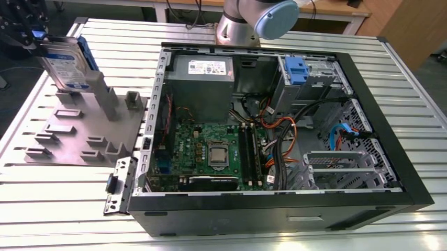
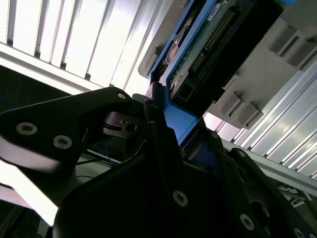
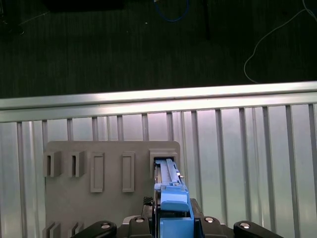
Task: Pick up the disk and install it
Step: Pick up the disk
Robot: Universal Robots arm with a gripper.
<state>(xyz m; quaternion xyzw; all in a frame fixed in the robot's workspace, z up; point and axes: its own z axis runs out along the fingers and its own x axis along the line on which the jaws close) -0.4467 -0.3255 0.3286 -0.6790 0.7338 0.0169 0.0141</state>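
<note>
Bright even light, glare on table (image 2: 64,44), claw (image 2: 174,125) in shadow

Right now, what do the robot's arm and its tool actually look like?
The arm is a smooth silver-grey metal tube with a rounded pale blue cap on its joint. In the second wrist view the tool is matte black, built from angular plates and linkages dotted with small silver screw heads.
</note>
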